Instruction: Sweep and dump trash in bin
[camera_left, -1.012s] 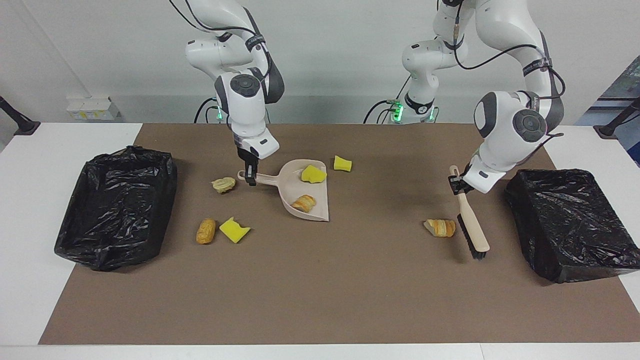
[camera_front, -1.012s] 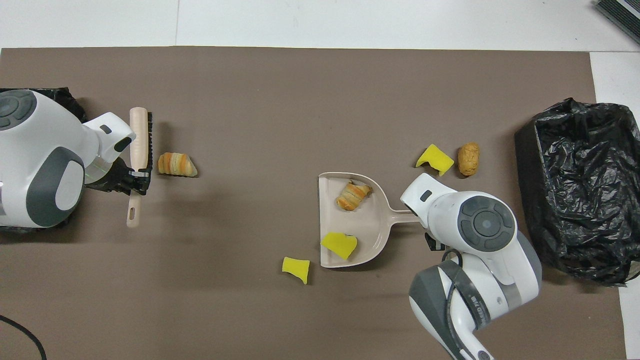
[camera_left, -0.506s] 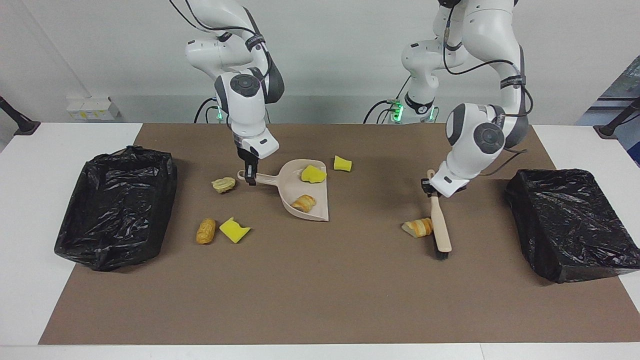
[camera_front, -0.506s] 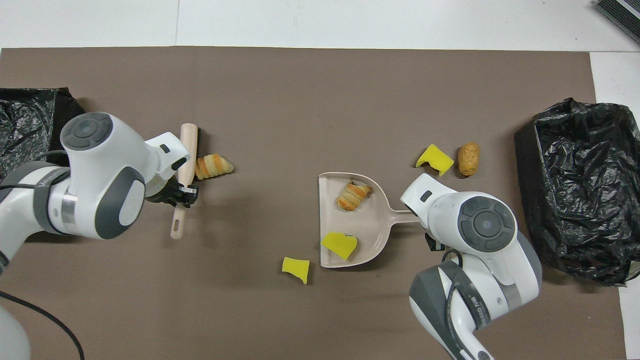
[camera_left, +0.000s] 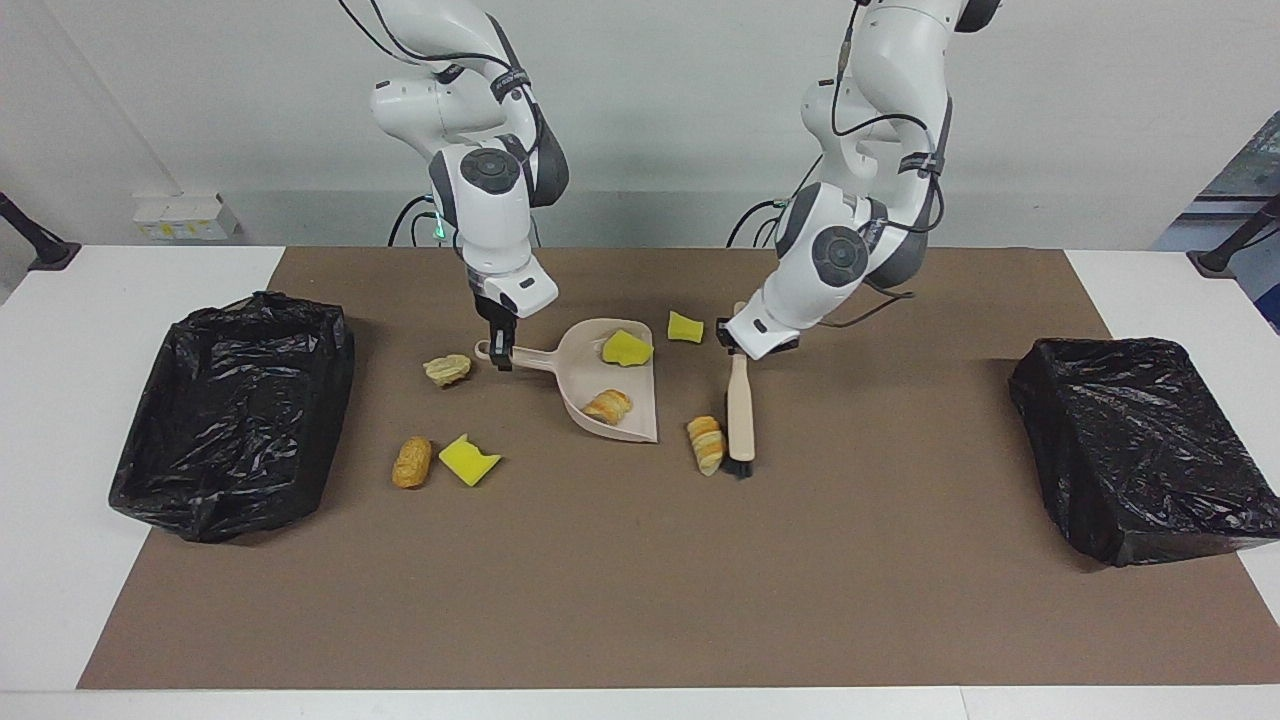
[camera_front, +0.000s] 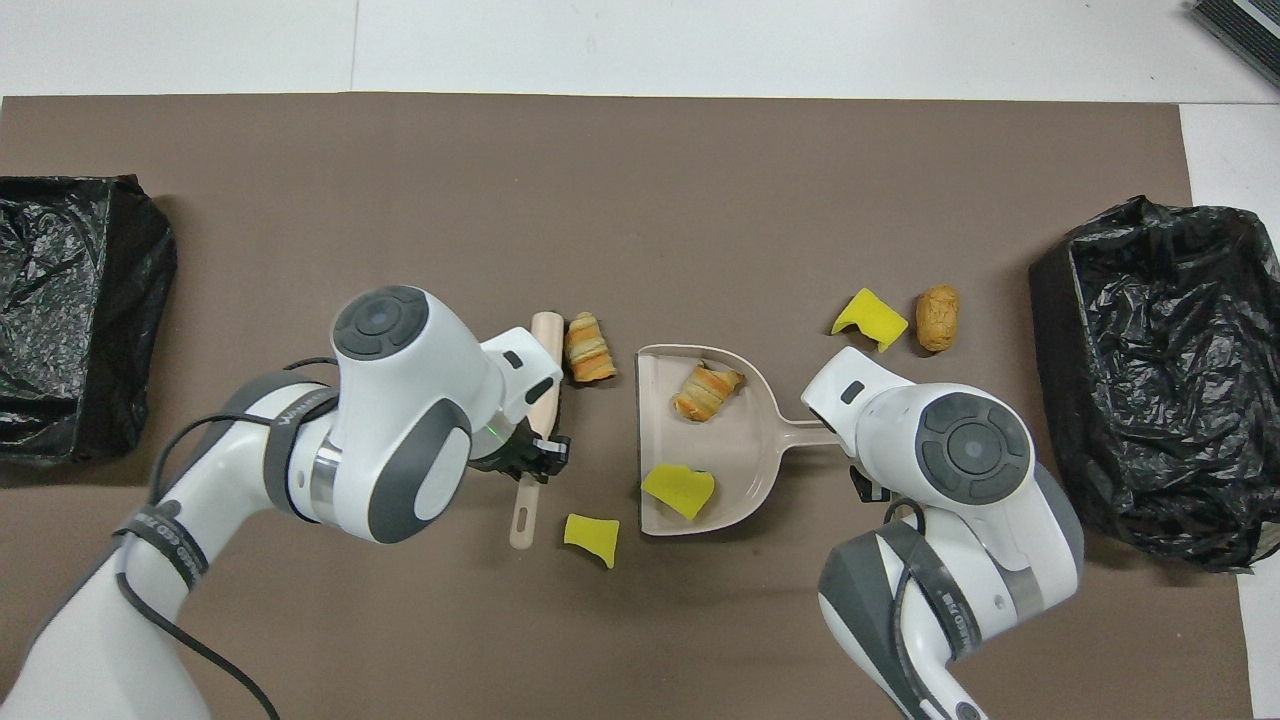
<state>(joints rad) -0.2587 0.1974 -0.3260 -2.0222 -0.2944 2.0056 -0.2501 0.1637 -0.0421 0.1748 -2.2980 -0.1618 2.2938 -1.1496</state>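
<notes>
We see a matt brown paper-like mat (camera_left: 640, 580) over the smooth white surface (camera_left: 60, 400). By the right end effector (camera_left: 499, 352): smooth beige plastic dustpan (camera_left: 590, 385) w/ porous yellow sponge chunk (camera_left: 627, 348) and flaky bread lump (camera_left: 608, 405). In the left end effector (camera_left: 729, 337): pale wood-look brush (camera_left: 740, 410), dark bristles. Crinkly glossy black plastic bin liners (camera_left: 235, 410).

Hidden and cut-off parts

In the overhead view the right arm's wrist covers the dustpan (camera_front: 745, 450) handle's end and the pale lump (camera_left: 447, 369) beside it; the left arm's wrist hides part of the brush (camera_front: 535, 430); the black bin (camera_front: 60, 310) is cut by the edge.
</notes>
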